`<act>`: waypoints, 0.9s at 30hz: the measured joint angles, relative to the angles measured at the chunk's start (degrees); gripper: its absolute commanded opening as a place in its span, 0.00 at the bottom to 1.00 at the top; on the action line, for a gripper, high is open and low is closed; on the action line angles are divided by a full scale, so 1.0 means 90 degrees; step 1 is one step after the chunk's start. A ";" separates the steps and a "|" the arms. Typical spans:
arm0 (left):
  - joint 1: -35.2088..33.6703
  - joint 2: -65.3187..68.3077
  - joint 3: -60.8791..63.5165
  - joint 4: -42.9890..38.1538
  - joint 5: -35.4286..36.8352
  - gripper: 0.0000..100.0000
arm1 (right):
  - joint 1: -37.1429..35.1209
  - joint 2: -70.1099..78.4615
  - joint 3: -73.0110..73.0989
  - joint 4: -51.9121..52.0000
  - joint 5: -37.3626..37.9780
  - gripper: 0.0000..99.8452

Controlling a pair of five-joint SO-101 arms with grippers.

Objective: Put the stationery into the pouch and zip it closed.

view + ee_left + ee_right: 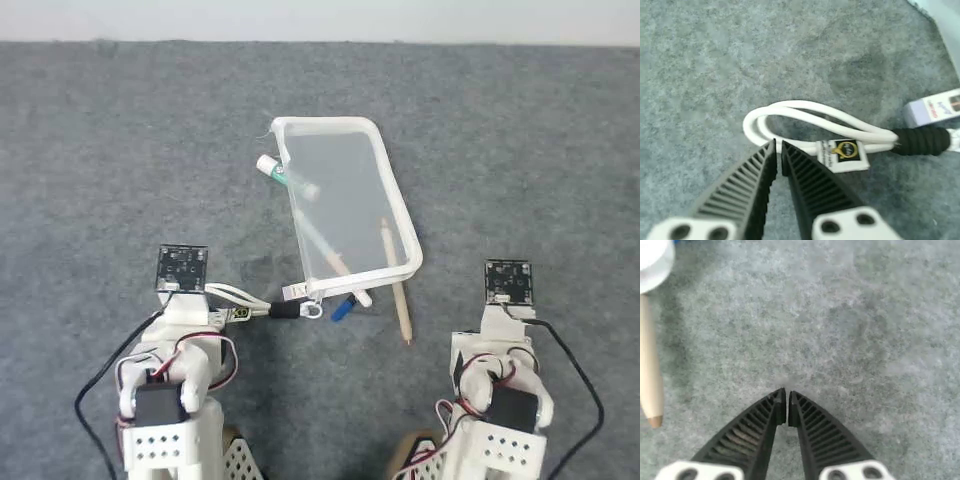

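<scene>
Left claw point(778, 144) ribbed, looped white cord point(867, 133)

White plastic left arm point(195, 375) and right arm point(490, 370): perforated bases, black servo blocks, looped red and black cables, a black square circuit board point(183, 268) at each wrist, black ribbed tapering fingers point(747, 185) on white screw-holed mounts.
</scene>
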 measured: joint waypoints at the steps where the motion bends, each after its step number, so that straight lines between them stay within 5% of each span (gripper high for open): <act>1: -0.0098 0.0000 0.0000 0.0000 0.0000 0.01 | -0.0059 0.0000 0.0000 0.0000 0.0000 0.01; 18: -0.0469 0.0000 0.0000 0.0000 0.0000 0.01 | -0.0361 0.0000 -0.0576 -0.0567 0.0010 0.01; 27: -0.0469 0.0000 0.0000 0.0000 0.0000 0.01 | -0.0674 -0.0039 -0.2422 -0.0410 -0.0918 0.01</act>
